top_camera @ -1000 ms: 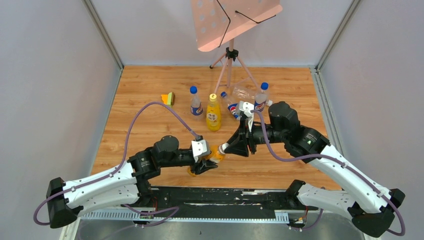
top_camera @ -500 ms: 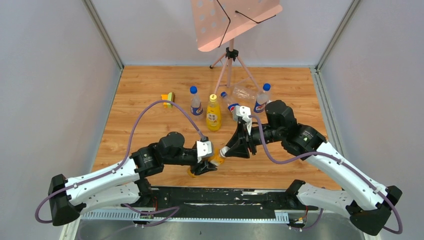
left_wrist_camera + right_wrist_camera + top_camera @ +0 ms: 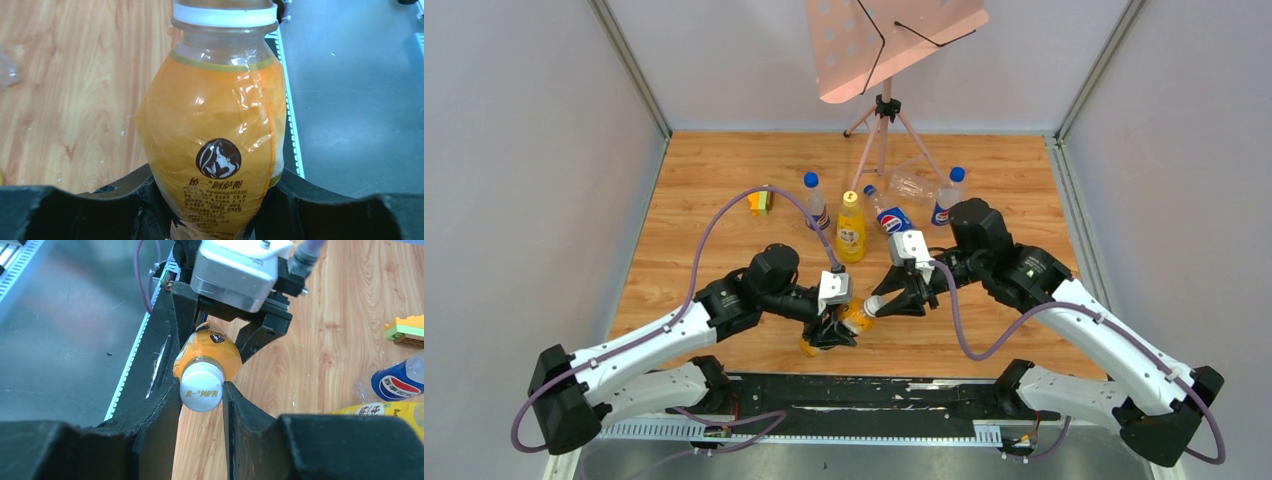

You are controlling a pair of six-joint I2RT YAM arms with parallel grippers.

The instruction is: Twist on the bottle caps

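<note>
An amber-orange bottle (image 3: 858, 319) hangs tilted over the near table edge with my left gripper (image 3: 832, 332) shut round its labelled body (image 3: 215, 150). Its black fingers (image 3: 125, 200) press both sides of the bottle. A white cap (image 3: 201, 388) sits on the bottle's neck (image 3: 224, 14). My right gripper (image 3: 201, 396) is shut on that cap, one pad against each side, and it meets the bottle from the right (image 3: 876, 303). A yellow bottle (image 3: 851, 230) with a yellow cap stands behind. A clear blue-labelled bottle (image 3: 817, 207) has a blue cap.
A blue-labelled bottle (image 3: 887, 214) lies on its side and another (image 3: 945, 198) stands at the back right, next to a crumpled clear bottle (image 3: 911, 184). A pink music stand (image 3: 883, 110) rises at the back. Small toy blocks (image 3: 761, 200) lie at the left.
Both wrists have turned and drawn a little nearer the table's front edge, the bottle and cap staying gripped between them. The left arm's elbow has swung rightward.
</note>
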